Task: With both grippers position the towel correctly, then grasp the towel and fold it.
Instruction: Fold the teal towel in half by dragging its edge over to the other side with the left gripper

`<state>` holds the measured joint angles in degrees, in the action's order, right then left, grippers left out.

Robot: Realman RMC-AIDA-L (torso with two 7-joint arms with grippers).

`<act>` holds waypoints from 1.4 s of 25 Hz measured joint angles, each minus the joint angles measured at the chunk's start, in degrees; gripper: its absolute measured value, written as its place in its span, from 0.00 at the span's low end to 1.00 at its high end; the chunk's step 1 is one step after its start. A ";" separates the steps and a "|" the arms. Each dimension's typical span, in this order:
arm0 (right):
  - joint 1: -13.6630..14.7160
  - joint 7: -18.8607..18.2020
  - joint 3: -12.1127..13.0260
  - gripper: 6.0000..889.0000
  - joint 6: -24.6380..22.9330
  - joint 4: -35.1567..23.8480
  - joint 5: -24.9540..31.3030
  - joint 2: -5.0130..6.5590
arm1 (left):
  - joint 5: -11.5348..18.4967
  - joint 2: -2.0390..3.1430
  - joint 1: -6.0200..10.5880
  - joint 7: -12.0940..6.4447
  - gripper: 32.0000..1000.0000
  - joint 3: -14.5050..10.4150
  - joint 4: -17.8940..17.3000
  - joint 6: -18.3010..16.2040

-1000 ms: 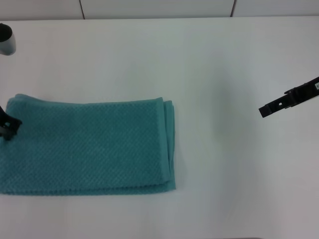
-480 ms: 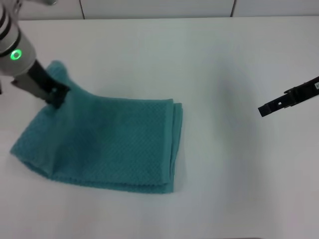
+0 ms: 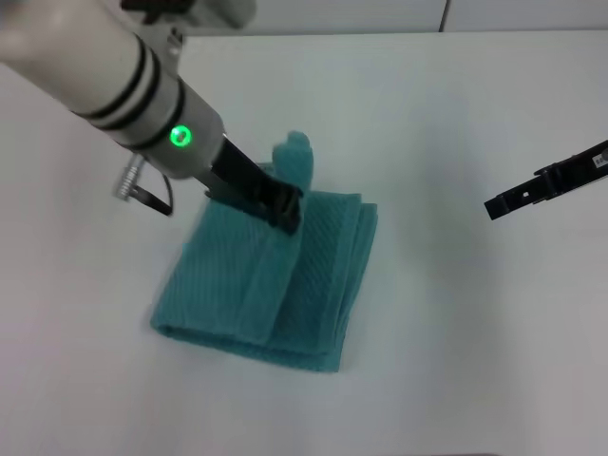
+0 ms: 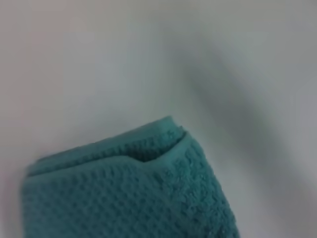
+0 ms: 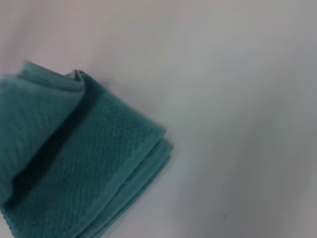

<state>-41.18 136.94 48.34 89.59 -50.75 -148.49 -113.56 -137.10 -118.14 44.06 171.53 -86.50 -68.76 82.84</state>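
Observation:
The teal waffle-weave towel (image 3: 275, 285) lies left of the table's middle, half folded, one corner lifted and carried over its right part. My left gripper (image 3: 285, 207), on the arm with the green ring, is shut on that raised corner above the towel's far edge. The held corner (image 4: 148, 173) shows low in the left wrist view. In the right wrist view the towel (image 5: 89, 163) shows with its lifted flap. At the right edge of the head view my right gripper (image 3: 494, 205) hangs above bare table, well away from the towel.
The white table (image 3: 456, 361) spreads around the towel. A wall or panel edge runs along the far side (image 3: 304, 19).
My left arm has swung rightward across the towel, carrying the held corner from the far left over to the right half. The right gripper has barely shifted.

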 joint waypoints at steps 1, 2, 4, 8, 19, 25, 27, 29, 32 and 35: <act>-0.04 0.00 0.00 0.96 -0.13 0.08 0.00 0.00 | 0.84 0.09 0.60 -0.11 0.04 -0.89 2.75 -2.24; -0.06 0.00 0.00 0.96 -0.18 0.10 0.01 0.00 | 1.50 0.13 1.48 -0.22 0.04 -1.77 6.13 -4.53; -0.11 -0.01 0.02 0.96 -0.19 0.12 0.01 0.01 | 2.35 0.15 2.99 -0.29 0.04 -2.59 10.42 -7.39; -0.20 -0.01 0.15 0.96 -0.21 0.13 0.03 0.01 | 5.17 0.17 3.56 -0.89 0.04 -2.82 12.26 -9.46; -0.22 -0.01 0.08 0.96 -0.21 0.24 0.04 0.00 | 9.73 0.49 4.85 -3.00 0.07 -2.16 15.94 -9.76; -0.20 -0.01 0.08 0.96 -0.21 0.23 0.05 0.00 | 10.91 0.60 4.75 -3.82 0.18 -2.11 16.16 -9.74; -0.17 -0.01 0.09 0.96 -0.21 0.22 0.05 0.01 | 11.07 0.64 4.63 -4.11 0.21 -1.76 16.17 -9.71; -0.14 -0.01 0.09 0.96 -0.21 0.22 0.05 0.01 | 11.11 0.64 4.50 -4.23 0.25 -1.31 16.18 -9.58; -0.04 -0.01 0.09 0.96 -0.21 0.22 0.05 0.01 | 11.15 0.71 4.40 -4.24 0.51 -0.94 16.20 -9.43; 0.01 -0.01 0.09 0.96 -0.17 0.22 0.05 0.01 | 11.17 0.73 4.38 -4.25 0.66 -0.95 16.20 -9.36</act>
<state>-41.17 136.93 48.42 89.42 -50.54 -148.45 -113.55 -125.93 -117.41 48.44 167.28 -87.44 -52.56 73.48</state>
